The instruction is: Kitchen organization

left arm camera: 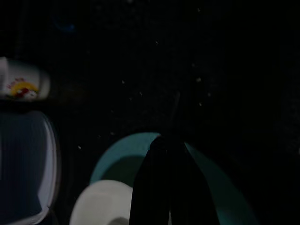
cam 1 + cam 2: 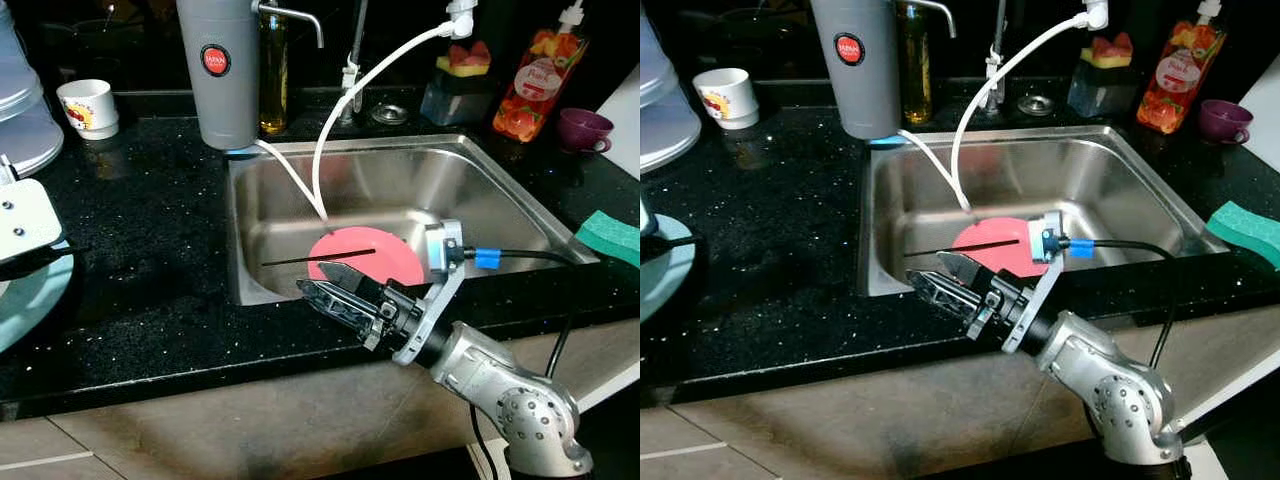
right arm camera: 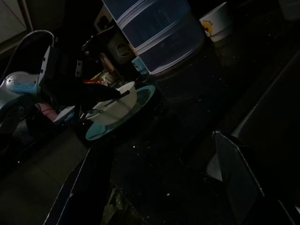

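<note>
Plate (image 2: pixel 365 258) in sink (image 2: pixel 500 190)

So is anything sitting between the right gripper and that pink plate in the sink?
Nothing visible blocks it. The right gripper, fingers open, hangs at the sink's front edge, well above and in front of the pink plate. A thin dark stick lies across the plate, and the white hose drops in at its far side.
</note>
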You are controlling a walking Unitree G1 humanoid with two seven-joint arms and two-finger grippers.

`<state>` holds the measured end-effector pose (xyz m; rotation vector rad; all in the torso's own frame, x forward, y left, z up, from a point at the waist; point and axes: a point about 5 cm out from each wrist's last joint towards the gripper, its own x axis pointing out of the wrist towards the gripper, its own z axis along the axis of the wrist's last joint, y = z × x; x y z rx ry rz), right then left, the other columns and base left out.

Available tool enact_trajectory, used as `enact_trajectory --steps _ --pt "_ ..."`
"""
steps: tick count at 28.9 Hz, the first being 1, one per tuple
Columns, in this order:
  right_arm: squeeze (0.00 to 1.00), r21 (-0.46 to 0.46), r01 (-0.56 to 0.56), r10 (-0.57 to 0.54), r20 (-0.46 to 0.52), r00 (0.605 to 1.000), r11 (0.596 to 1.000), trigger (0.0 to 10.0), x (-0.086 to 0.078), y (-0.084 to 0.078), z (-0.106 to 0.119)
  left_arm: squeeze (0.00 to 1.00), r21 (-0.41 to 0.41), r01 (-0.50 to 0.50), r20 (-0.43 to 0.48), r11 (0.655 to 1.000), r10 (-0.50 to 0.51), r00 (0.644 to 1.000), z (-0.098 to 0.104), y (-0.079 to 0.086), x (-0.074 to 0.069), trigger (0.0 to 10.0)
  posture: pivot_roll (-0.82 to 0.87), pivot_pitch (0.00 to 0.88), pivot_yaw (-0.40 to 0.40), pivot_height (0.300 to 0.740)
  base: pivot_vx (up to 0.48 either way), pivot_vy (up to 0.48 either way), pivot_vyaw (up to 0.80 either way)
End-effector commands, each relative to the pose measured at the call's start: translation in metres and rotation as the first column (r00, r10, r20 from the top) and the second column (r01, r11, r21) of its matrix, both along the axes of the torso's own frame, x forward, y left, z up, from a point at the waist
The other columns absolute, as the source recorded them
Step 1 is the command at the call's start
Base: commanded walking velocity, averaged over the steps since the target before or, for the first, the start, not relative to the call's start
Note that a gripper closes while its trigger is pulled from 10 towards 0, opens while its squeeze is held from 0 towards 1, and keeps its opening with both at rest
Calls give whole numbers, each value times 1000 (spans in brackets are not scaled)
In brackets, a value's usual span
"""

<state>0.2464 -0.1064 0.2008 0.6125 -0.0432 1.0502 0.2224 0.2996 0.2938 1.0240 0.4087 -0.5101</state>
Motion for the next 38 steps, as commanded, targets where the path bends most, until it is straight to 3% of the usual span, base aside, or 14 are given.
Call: enact_trajectory --steps 1,5,9,13,17,18,19,20,21,22,26,32,38 --pt "0 -17 1 -1 10 1000 1000 10000 -1 -2 1 0 7 1 24 1000 -1 1000 -1 0 3 0 105 0 -70 740 0 0 0" --pt "0 -17 3 -3 9 1000 1000 10000 0 -1 1 0 23 0 122 1000 -2 993 12 -1 9 0 106 0 -69 740 0 0 0" --pt "0 -11 14 -14 8 1000 1000 10000 1 -1 1 0 25 -7 351 1000 -2 936 46 -6 17 0 109 0 -66 740 0 0 0" --pt "0 -10 17 -17 5 1000 1000 10000 1 -1 0 0 6 21 376 1000 -21 926 52 -10 17 0 111 0 -66 740 0 0 0" --pt "0 -9 20 -20 3 1000 1000 10000 1 -1 -1 0 -10 55 318 998 -49 947 47 -15 16 0 113 0 -62 740 0 0 0" --pt "0 -9 21 -21 2 1000 1000 10000 1 -1 -1 0 -19 54 271 998 -47 962 39 -15 15 10000 116 0 -60 740 0 0 0" --pt "0 -10 23 -23 1 1000 1000 10000 1 0 -1 63 -20 38 235 999 -33 972 33 -13 15 10000 117 0 -62 740 0 0 0" --pt "0 -9 24 -24 0 1000 1000 10000 1 0 -1 267 -26 17 210 1000 -11 978 28 -10 16 10000 117 0 -60 740 0 0 0" --pt "0 -9 24 -24 0 1000 1000 10000 1 0 -1 267 -26 17 210 1000 -11 978 28 -10 16 10000 117 0 -60 740 0 0 0" --pt "0 -10 24 -24 -1 1000 1000 10000 1 0 -1 1000 -21 -9 196 1000 13 980 23 -6 17 10000 114 0 -60 740 0 0 0" --pt "0 -14 24 -25 -4 1000 1000 10000 0 0 -2 1000 -10 -34 194 999 35 980 19 -1 22 10000 114 0 -61 740 0 0 0" --pt "0 -17 28 -28 -9 1000 999 10000 -2 -1 -1 1000 -29 2 153 1000 2 988 15 -8 23 10000 111 0 -60 740 0 0 0" --pt "0 -25 36 -36 -15 999 999 10000 -3 -3 -2 1000 -166 121 143 979 -97 985 20 -30 19 10000 106 4 -59 740 0 0 0"
